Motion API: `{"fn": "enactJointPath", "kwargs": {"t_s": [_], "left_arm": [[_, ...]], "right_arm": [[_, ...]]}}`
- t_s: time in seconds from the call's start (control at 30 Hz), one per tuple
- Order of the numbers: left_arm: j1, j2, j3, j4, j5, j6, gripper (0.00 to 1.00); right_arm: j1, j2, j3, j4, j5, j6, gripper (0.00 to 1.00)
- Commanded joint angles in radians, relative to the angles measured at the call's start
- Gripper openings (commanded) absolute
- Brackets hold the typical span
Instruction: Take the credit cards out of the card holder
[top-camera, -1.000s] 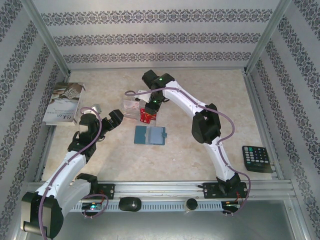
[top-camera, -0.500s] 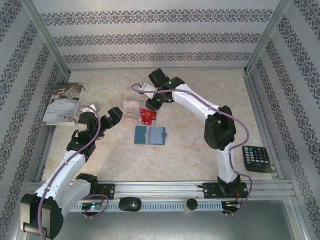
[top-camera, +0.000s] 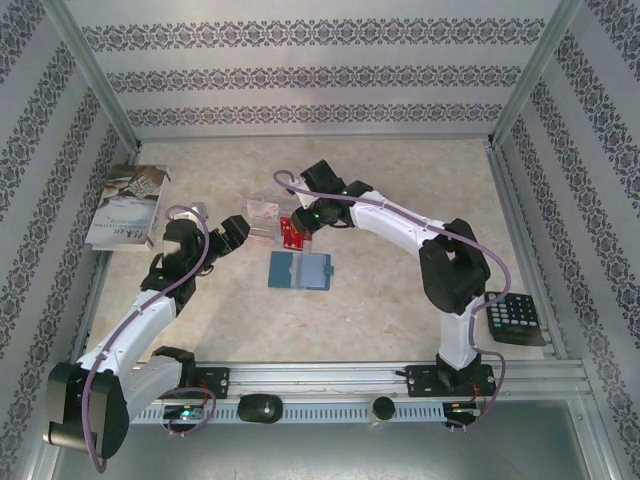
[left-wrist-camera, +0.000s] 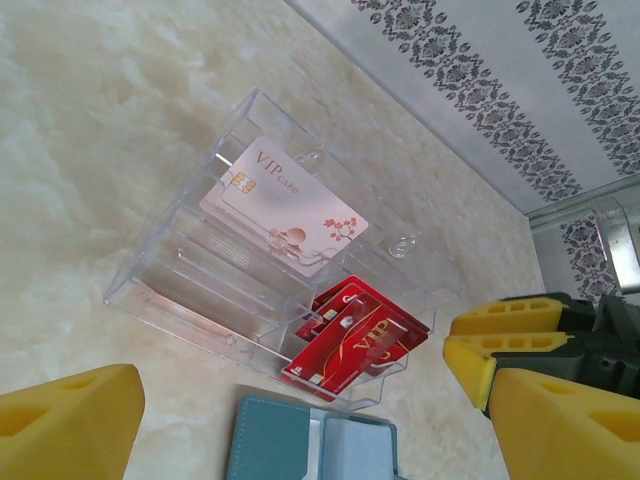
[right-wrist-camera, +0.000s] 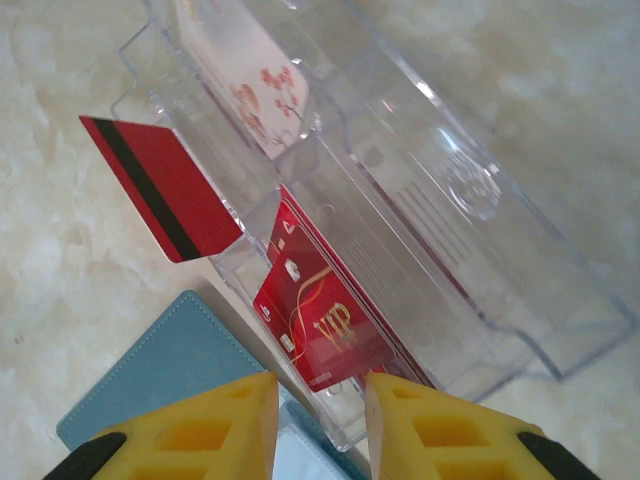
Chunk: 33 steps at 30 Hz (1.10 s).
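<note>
The teal card holder (top-camera: 300, 270) lies open and flat on the table, also in the left wrist view (left-wrist-camera: 300, 445) and the right wrist view (right-wrist-camera: 150, 370). Red credit cards (top-camera: 292, 232) rest in the near end of a clear plastic tray (top-camera: 262, 212); their gold VIP print shows (left-wrist-camera: 358, 338) (right-wrist-camera: 322, 325). One red card with a black stripe (right-wrist-camera: 160, 185) leans at the tray's side. A pale VIP card (left-wrist-camera: 283, 205) lies further along the tray. My right gripper (right-wrist-camera: 320, 425) is open just above the red cards. My left gripper (top-camera: 237, 228) (left-wrist-camera: 300, 430) is open beside the tray, holding nothing.
A white booklet (top-camera: 125, 205) lies at the far left against the wall. A black calculator (top-camera: 513, 317) sits near the right rail. The right arm's yellow fingers (left-wrist-camera: 500, 335) show to the right of the tray in the left wrist view.
The right arm's elbow has swung right and toward the near edge, while its gripper stays over the red cards. The left gripper has edged closer to the tray.
</note>
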Motion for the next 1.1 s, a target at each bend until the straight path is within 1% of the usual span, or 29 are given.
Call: {"fn": "enactJointPath", "kwargs": {"t_s": [0.0,0.17,0.27,0.4,0.47,0.87,1.07], "left_arm": [[-0.006,-0.034,-0.006,0.003,-0.027,0.038,0.92],[-0.01,-0.034,-0.028,0.007,-0.015,0.046,0.91],[-0.011,-0.041,-0.037,0.008,-0.019,0.051,0.92],[-0.011,-0.048,-0.03,-0.01,-0.024,0.06,0.95],[-0.011,-0.06,-0.035,-0.008,-0.027,0.061,1.0],[-0.011,-0.09,-0.035,-0.021,-0.037,0.068,1.0],[-0.011,-0.09,-0.035,-0.025,-0.036,0.066,1.0]], "right_arm": [[0.017,-0.06,-0.069,0.143,0.042,0.191,0.3],[0.04,-0.066,-0.117,0.157,0.072,0.305,0.31],[0.053,-0.055,-0.116,0.132,0.104,0.324,0.31],[0.064,-0.035,-0.112,0.119,0.152,0.337,0.31],[0.065,-0.03,-0.109,0.115,0.174,0.339,0.32],[0.065,0.046,-0.075,0.101,0.179,0.336,0.31],[0.064,0.081,-0.037,0.09,0.216,0.341,0.34]]}}
